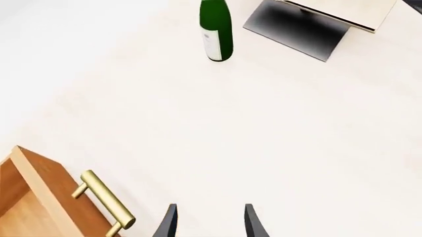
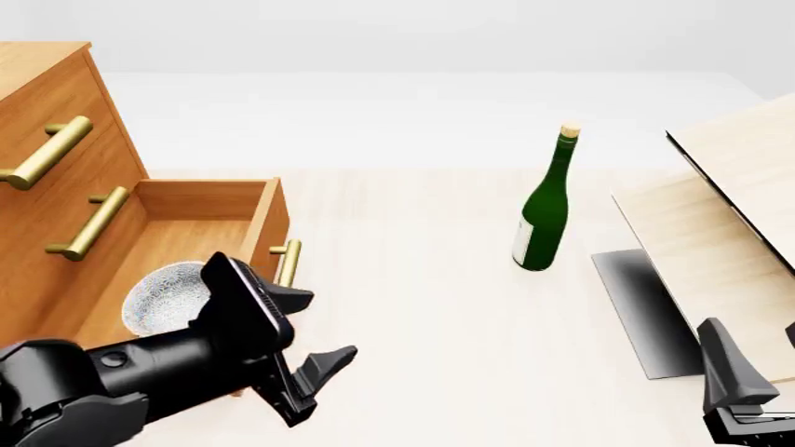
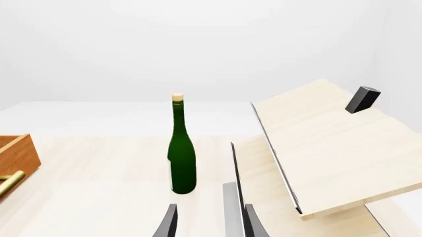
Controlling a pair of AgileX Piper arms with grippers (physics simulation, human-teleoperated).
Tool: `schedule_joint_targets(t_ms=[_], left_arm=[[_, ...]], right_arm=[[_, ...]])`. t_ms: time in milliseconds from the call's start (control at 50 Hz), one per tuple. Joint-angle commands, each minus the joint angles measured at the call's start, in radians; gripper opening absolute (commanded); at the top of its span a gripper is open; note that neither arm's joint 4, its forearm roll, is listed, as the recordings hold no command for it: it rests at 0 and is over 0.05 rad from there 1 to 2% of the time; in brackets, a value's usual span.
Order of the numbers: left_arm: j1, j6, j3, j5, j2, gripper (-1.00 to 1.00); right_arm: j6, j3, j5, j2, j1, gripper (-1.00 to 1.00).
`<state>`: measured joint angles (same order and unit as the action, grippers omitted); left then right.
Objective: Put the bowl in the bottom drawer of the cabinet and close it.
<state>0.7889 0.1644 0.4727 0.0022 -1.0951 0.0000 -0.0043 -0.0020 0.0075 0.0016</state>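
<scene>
The speckled white bowl (image 2: pixel 168 296) lies inside the pulled-out bottom drawer (image 2: pixel 199 228) of the orange-brown cabinet (image 2: pixel 50 140) at the left of the front view. My left gripper (image 2: pixel 313 328) hovers just right of the drawer's front and its brass handle (image 2: pixel 287 263), fingers spread and empty. In the left wrist view the drawer front (image 1: pixel 39 192) and handle (image 1: pixel 105 200) sit beside the open fingertips (image 1: pixel 170 222). My right gripper (image 2: pixel 746 382) rests low at the front right, open, holding nothing; its fingers (image 3: pixel 170 222) show in the right wrist view.
A green wine bottle (image 2: pixel 545 209) stands upright mid-table. Pale wood boards (image 2: pixel 733 205) slope at the right, with a dark grey metal plate beneath. The two upper drawers, with brass handles (image 2: pixel 47 154), are shut.
</scene>
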Motion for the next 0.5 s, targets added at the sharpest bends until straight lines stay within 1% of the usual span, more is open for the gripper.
schedule_joint_targets(t_ms=[20, 140, 240, 320, 500], left_arm=[[0.006, -0.035, -0.013, -0.075, -0.140, 1.00], [0.017, -0.069, -0.007, -0.097, -0.204, 1.00], [0.016, -0.079, -0.012, -0.106, -0.223, 1.00], [0.018, -0.102, -0.006, -0.103, -0.242, 1.00], [0.000, -0.135, -0.010, -0.121, -0.292, 1.00]], right_arm=[[0.000, 0.000, 0.000, 0.000, 0.000, 1.00], [0.000, 0.000, 0.000, 0.000, 0.000, 1.00], [0.000, 0.000, 0.000, 0.000, 0.000, 1.00], [0.000, 0.000, 0.000, 0.000, 0.000, 1.00], [0.000, 0.000, 0.000, 0.000, 0.000, 1.00]])
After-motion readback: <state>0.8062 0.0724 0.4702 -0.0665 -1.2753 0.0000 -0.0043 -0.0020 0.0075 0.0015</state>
